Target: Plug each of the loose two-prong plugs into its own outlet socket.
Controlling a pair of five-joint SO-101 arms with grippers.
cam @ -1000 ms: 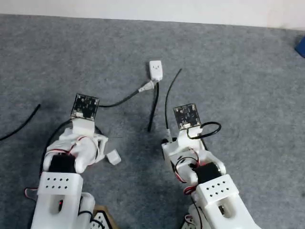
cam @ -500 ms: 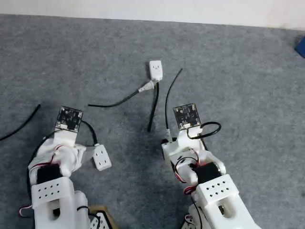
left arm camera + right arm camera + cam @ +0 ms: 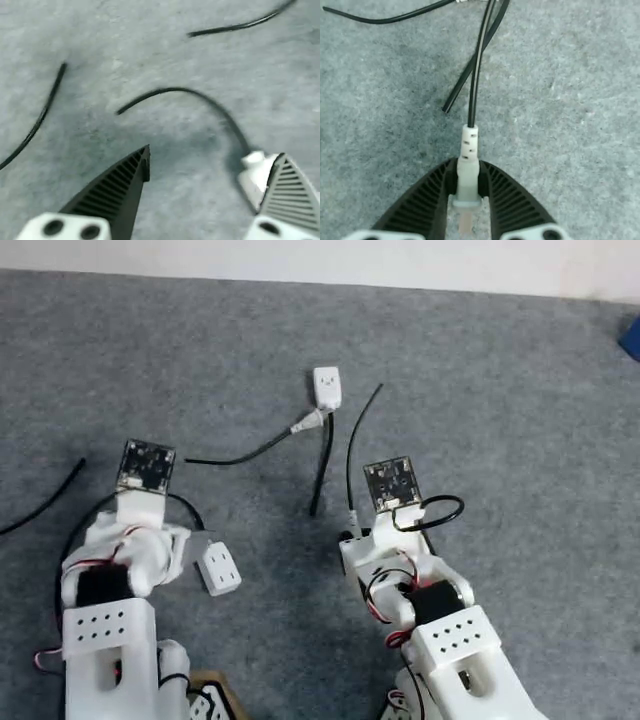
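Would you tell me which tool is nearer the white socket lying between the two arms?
Left. The socket lies by one finger of the open left tool; the right tool, shut on a plug, sits well apart.

Robot lab bench, likely — grey felt mat (image 3: 520, 390), white wall (image 3: 400, 260) behind.

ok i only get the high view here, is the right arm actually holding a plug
observer: yes. In the right wrist view the right hand is shut on a white plug, and its cord runs straight out ahead.
operator: and the left one, closed on anything
observer: no. In the left wrist view the left hand is open. The white socket sits beside one finger, not between the two.
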